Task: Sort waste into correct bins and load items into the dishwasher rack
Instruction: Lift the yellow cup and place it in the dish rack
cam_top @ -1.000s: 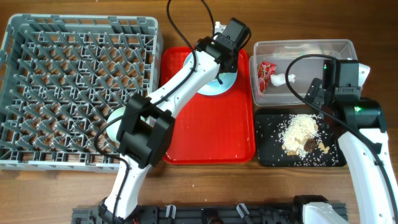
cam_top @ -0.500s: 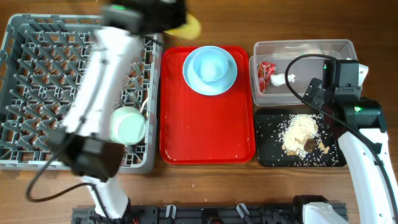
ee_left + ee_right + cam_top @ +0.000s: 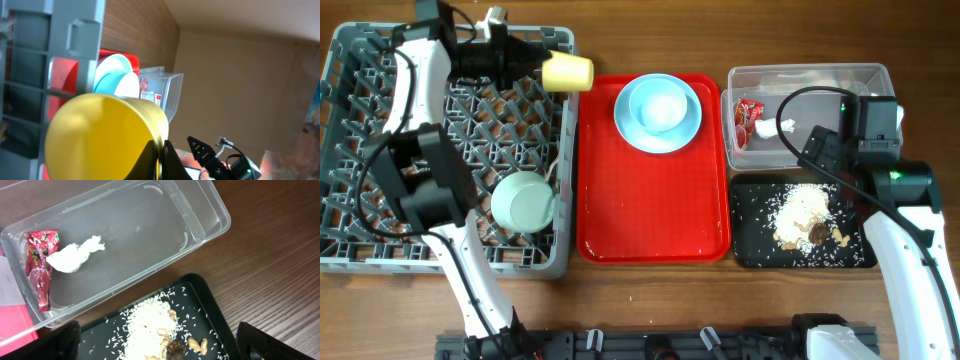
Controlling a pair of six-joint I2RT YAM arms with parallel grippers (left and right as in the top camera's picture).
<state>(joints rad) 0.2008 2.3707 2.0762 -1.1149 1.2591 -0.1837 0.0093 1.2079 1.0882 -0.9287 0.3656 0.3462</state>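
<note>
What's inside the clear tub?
A red wrapper and a crumpled white tissue touching it, at one end of the tub; the rest looks bare. Anything beneath them is hidden.

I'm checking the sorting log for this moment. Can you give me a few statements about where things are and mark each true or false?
1. The left gripper holds the yellow cup. True.
2. The red wrapper and white tissue lie in the clear tub. True.
3. The pale green bowl sits in the clear tub. False: it is in the dishwasher rack.
4. The rice crumbs lie in the dishwasher rack. False: they are on the black tray.
</note>
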